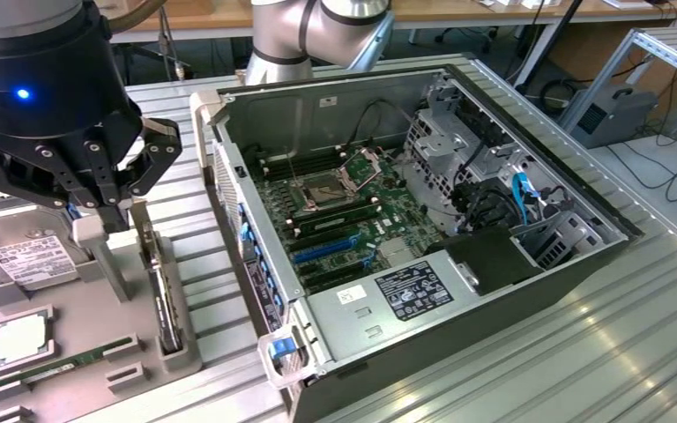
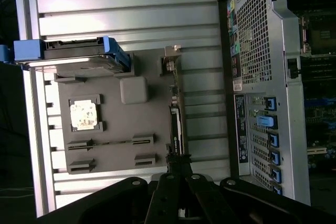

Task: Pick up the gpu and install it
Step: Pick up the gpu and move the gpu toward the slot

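The gpu (image 1: 162,300) stands on edge in a slot at the side of the grey parts holder (image 1: 80,304) that faces the case, a thin dark card with a metal edge. Seen edge-on in the wrist view, the gpu (image 2: 176,124) is a narrow dark strip. My black gripper (image 1: 115,220) hangs over the card's far end. Its fingers come together there, and in the wrist view the gripper (image 2: 179,169) meets the card's end, shut on nothing. The card still sits in its slot.
The open PC case (image 1: 433,220) lies to the exterior view's right, motherboard up, with blue expansion slots (image 1: 321,251). The holder also carries a hard drive (image 1: 27,256), a CPU (image 1: 18,339) and a RAM stick (image 1: 68,361). The case's rear panel (image 2: 257,77) runs close beside the holder.
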{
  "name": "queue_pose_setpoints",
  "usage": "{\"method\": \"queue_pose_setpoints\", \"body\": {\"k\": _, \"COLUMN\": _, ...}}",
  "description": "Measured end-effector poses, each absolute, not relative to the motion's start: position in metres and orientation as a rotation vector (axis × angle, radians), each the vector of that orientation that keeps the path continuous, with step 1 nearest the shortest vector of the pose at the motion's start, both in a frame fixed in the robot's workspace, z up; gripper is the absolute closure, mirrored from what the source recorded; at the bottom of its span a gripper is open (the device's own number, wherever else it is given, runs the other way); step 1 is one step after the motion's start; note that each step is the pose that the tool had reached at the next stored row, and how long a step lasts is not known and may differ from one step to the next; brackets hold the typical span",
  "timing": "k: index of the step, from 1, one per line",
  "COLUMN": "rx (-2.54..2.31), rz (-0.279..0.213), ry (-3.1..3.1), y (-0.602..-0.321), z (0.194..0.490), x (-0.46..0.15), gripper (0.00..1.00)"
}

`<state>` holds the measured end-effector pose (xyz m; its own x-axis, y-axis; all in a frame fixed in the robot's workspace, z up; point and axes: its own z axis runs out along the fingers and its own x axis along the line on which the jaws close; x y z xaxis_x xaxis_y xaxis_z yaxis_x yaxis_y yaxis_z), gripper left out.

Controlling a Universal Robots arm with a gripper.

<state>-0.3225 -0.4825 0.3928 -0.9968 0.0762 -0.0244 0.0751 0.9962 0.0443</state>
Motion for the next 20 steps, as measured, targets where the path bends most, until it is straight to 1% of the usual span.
{"method": "queue_pose_setpoints", "body": {"k": 8, "rx": 0.118, "rz": 0.068, "ry": 3.112, "y": -0.482, "z": 0.393, "x": -0.322, "gripper": 0.89}}
{"method": "queue_pose_setpoints", "body": {"k": 9, "rx": 0.118, "rz": 0.068, "ry": 3.112, "y": -0.482, "z": 0.393, "x": -0.322, "gripper": 0.83}}
{"method": "queue_pose_setpoints", "body": {"k": 10, "rx": 0.118, "rz": 0.068, "ry": 3.113, "y": -0.482, "z": 0.393, "x": -0.322, "gripper": 0.71}}
{"method": "queue_pose_setpoints", "body": {"k": 11, "rx": 0.118, "rz": 0.068, "ry": 3.113, "y": -0.482, "z": 0.393, "x": -0.322, "gripper": 0.71}}
{"method": "queue_pose_setpoints", "body": {"k": 13, "rx": 0.118, "rz": 0.068, "ry": 3.112, "y": -0.482, "z": 0.393, "x": -0.322, "gripper": 0.58}}
{"method": "queue_pose_setpoints", "body": {"k": 16, "rx": 0.118, "rz": 0.068, "ry": 3.112, "y": -0.482, "z": 0.391, "x": -0.323, "gripper": 0.58}}
{"method": "queue_pose_setpoints", "body": {"k": 20, "rx": 0.118, "rz": 0.068, "ry": 3.112, "y": -0.482, "z": 0.378, "x": -0.322, "gripper": 0.58}}
